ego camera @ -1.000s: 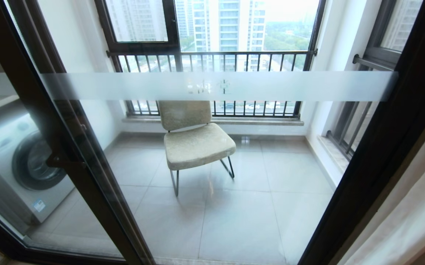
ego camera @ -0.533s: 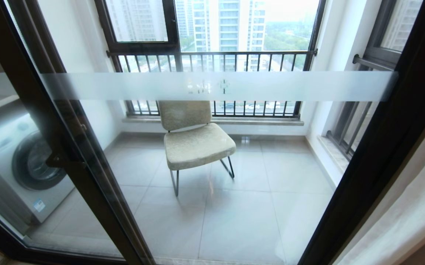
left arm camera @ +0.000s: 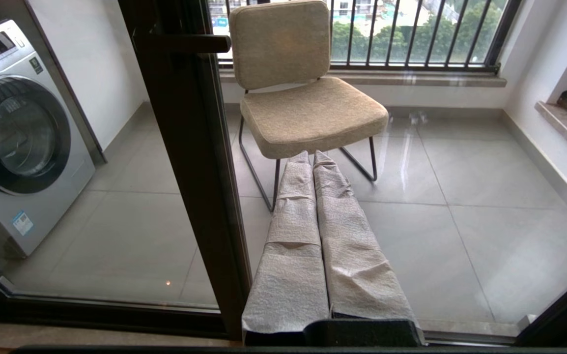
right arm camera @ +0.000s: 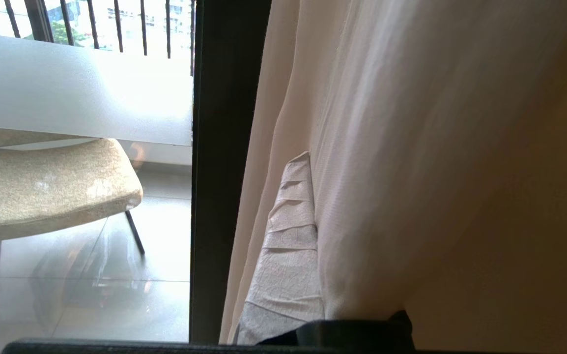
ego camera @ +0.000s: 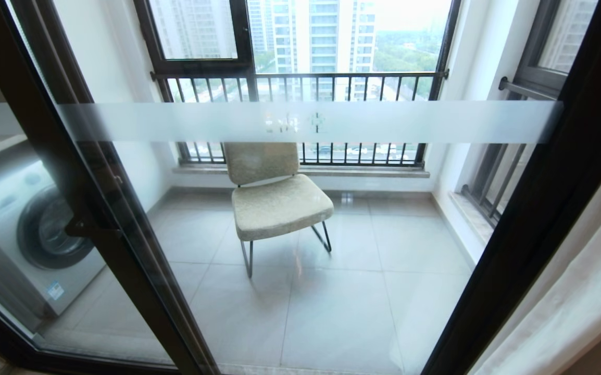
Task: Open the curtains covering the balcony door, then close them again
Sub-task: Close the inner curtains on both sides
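On the balcony door, frosted-band characters are unreadable.

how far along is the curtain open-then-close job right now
Opening looks done: the balcony door glass is uncovered and the curtains are bunched at its right edge. In hand: the right gripper is shut on the curtains. The left gripper is shut, idle. Left: drawing the curtains back across the glass.

Left pincer closed, its wrapped fingers together; right pincer closed too.
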